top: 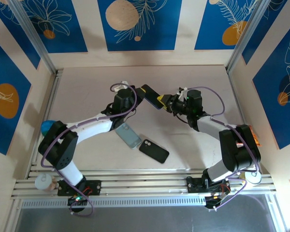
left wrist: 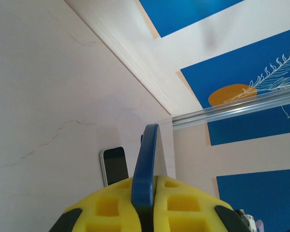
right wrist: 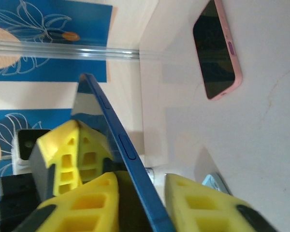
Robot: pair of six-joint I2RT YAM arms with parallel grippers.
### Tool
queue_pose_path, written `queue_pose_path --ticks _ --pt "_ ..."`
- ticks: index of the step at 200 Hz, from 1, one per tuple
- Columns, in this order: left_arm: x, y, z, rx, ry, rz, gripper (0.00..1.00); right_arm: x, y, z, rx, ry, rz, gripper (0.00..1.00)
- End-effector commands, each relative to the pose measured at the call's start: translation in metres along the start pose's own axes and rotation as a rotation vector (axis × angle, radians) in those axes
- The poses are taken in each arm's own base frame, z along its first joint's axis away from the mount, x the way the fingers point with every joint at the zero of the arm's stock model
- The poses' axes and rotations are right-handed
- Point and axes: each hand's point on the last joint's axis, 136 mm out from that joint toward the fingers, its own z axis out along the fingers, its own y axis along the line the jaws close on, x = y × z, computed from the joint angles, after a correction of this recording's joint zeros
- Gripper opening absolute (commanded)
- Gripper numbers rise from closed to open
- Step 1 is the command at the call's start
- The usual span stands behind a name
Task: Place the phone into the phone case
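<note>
Likely a lab — panelled robot enclosure (top: 140, 24).

My left arm runs from its base out to a bent elbow on the left, then back in over the surface. Its left tool (top: 139, 94) is raised, with both yellow pads (left wrist: 183, 203) pressed on a thin blue piece (left wrist: 146, 159). My right arm folds up and reaches inward, the right tool (top: 168, 102) facing the left one, its pads (right wrist: 208, 208) close on either side of the same piece; whether they pinch it I cannot tell.
</note>
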Motion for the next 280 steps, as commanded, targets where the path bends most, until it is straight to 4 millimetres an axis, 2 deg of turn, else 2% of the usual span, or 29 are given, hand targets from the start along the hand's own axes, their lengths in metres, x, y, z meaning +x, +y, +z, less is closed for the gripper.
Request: queue_pose_path --ticks 1,24,42,75,99,125,151,178,221,256,280 --pt "0.017 -0.016 -0.009 0.044 0.058 0.086 0.17 0.009 0.006 -0.006 0.008 0.022 -0.034 0.15" --pt "0.02 -0.007 -0.014 0.008 0.078 0.122 0.29 0.004 0.008 -0.011 0.019 0.013 -0.04 0.07" --pt "0.021 -0.004 -0.018 -0.001 0.091 0.149 0.32 0.002 0.007 -0.013 0.033 0.014 -0.038 0.0" --pt "0.024 0.005 -0.026 -0.033 0.116 0.191 0.45 0.0 0.01 -0.016 0.039 0.023 -0.042 0.0" --pt "0.023 0.015 -0.037 -0.064 0.129 0.217 0.5 -0.001 0.01 -0.019 0.057 0.026 -0.052 0.0" --pt "0.021 0.041 -0.055 -0.147 0.153 0.235 0.55 -0.003 0.01 -0.023 0.071 0.031 -0.059 0.0" --pt "0.027 0.071 -0.083 -0.256 0.216 0.286 0.56 -0.003 0.008 -0.028 0.079 0.044 -0.057 0.0" --pt "0.047 0.106 -0.12 -0.387 0.367 0.324 0.55 0.003 0.006 -0.033 0.092 0.073 -0.057 0.0" --pt "0.091 0.16 -0.171 -0.518 0.571 0.235 0.53 0.012 0.004 -0.038 0.12 0.108 -0.071 0.0" --pt "0.121 0.18 -0.196 -0.59 0.714 0.219 0.52 0.015 0.002 -0.041 0.126 0.117 -0.065 0.0" --pt "0.135 0.183 -0.195 -0.578 0.764 0.203 0.49 0.014 0.0 -0.042 0.133 0.116 -0.062 0.0"
